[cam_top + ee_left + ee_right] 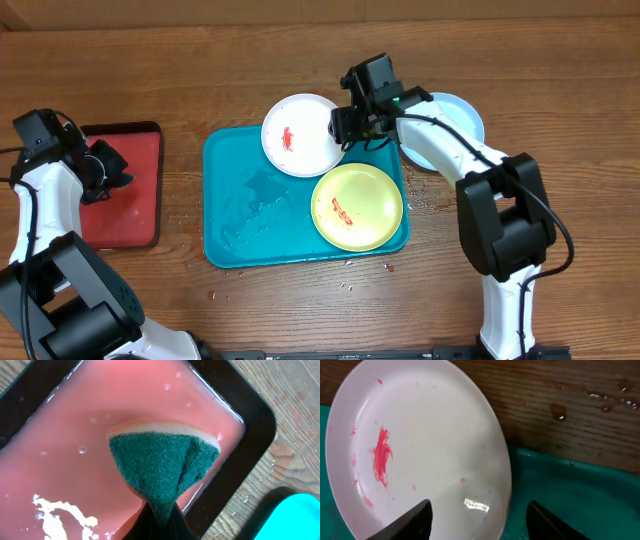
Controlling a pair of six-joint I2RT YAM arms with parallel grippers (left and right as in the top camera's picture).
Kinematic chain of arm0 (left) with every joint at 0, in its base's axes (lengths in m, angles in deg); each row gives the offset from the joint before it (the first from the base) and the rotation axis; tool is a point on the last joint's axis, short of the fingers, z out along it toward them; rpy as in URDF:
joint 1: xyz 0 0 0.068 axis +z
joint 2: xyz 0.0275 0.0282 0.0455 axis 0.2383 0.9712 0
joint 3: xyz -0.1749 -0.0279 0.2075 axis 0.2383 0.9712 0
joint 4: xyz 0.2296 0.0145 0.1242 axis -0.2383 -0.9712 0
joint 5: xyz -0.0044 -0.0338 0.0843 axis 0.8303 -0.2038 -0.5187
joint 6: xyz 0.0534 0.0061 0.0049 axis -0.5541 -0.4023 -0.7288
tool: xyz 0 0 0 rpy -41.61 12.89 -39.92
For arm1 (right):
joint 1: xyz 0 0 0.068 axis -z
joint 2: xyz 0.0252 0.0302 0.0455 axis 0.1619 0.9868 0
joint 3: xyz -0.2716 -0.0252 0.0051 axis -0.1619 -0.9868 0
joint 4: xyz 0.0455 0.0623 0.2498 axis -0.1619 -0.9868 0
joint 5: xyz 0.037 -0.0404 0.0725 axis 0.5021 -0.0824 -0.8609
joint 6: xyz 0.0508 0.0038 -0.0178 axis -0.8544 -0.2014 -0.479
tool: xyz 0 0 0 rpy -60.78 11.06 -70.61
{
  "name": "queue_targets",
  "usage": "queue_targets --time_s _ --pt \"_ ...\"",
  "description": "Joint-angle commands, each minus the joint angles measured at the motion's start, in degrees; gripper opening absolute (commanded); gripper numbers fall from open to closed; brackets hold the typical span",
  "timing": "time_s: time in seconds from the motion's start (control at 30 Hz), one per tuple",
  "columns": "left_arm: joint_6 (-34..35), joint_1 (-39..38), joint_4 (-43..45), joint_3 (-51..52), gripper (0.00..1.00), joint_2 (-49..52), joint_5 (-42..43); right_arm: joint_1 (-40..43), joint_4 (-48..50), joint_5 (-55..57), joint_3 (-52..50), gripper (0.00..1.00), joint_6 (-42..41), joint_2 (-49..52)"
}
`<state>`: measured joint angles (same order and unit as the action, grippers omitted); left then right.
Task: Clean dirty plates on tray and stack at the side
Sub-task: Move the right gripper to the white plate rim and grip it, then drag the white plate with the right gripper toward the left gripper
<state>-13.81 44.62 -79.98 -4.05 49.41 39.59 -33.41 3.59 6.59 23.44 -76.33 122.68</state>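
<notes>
Over by the left edge of the surface, my left pincer (108, 172) is pinching a sponge (160, 467), green scouring face toward the wrist camera with a pale layer behind it. The sponge is folded where the fingers (150, 525) grip it, and it hangs above the red tray (135, 215), whose dark rim holds a shallow pool of pinkish liquid with a patch of white glare. Toward the middle of the surface lies the teal tray (250, 225), its left half wet with a film of water and mostly bare of plates. The white plate (300, 135) sits at the tray's far side, overlapping the far rim so that part of it juts toward the far edge of the surface; a red smear marks its left half, with fainter pink specks around it. My right pincer (479, 507) is spread wide at that plate's right rim, one finger over the plate and the other over the teal floor; I cannot tell whether either finger touches. The yellow-green plate (357, 207) lies flat in the tray's near right corner, an orange-red smear across its centre. The light blue plate (465, 115) rests off the tray on the wood, just beyond the tray's far right corner, partly hidden under my right arm.
</notes>
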Motion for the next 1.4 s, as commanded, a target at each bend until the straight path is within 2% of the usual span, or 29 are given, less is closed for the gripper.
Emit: queue_targets --time_s 0.0,0.3,0.43,0.67,0.83,1.23,1.37 --pt "-1.0 -0.2 -0.3 -1.5 0.04 -2.0 -0.6 -1.1 0.7 0.2 0.2 0.59 -1.0 0.8" --pt "-1.0 -0.2 -1.5 -1.5 0.04 -2.0 1.2 -4.5 2.5 3.1 0.2 0.59 -2.3 3.6" --pt "-1.1 -0.2 -1.5 -1.5 0.04 -2.0 1.2 -5.4 2.8 3.2 0.2 0.56 -3.3 4.2" --pt "-1.1 -0.2 -1.4 -1.5 0.04 -2.0 1.4 -5.8 3.3 2.7 0.5 0.19 -3.5 4.2" --pt "-1.1 -0.2 -1.4 -1.6 0.04 -2.1 2.6 -5.9 3.3 0.2 0.6 0.04 -3.6 4.2" --pt "-1.2 -0.3 -1.6 -1.6 0.04 -8.5 2.8 -7.5 -3.3 -3.7 7.7 0.04 -3.5 1.8" --pt "-1.2 -0.3 -2.2 -1.6 0.04 -11.1 5.7 -10.2 -5.6 -3.7 8.6 0.04 -3.5 1.4"
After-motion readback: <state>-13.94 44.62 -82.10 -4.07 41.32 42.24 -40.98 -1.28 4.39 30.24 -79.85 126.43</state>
